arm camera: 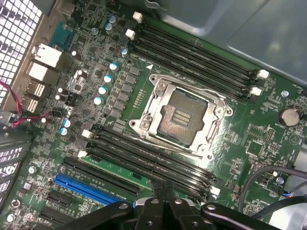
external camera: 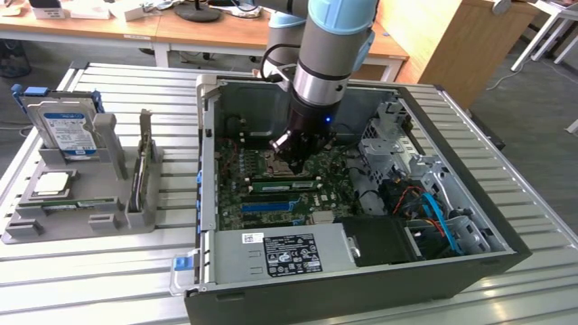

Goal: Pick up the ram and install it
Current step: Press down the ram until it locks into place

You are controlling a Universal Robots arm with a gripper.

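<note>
RAM stick (external camera: 287, 184): long green board lying in a slot just beside the empty CPU socket (arm camera: 184, 120), on the side toward the blue slot (arm camera: 86, 188); long axis parallel to the neighbouring memory slots (arm camera: 192, 50). Gripper (arm camera: 163, 191): directly above the stick, fingers pressed together, tips at or on its top edge. Motherboard (arm camera: 249, 143): inside open computer case (external camera: 451, 271) on slatted surface (external camera: 91, 271)

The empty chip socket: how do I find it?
Look inside the open computer case, at the green motherboard. The socket sits between two rows of long black slots; it alone is square, with a shiny silver frame.
</note>
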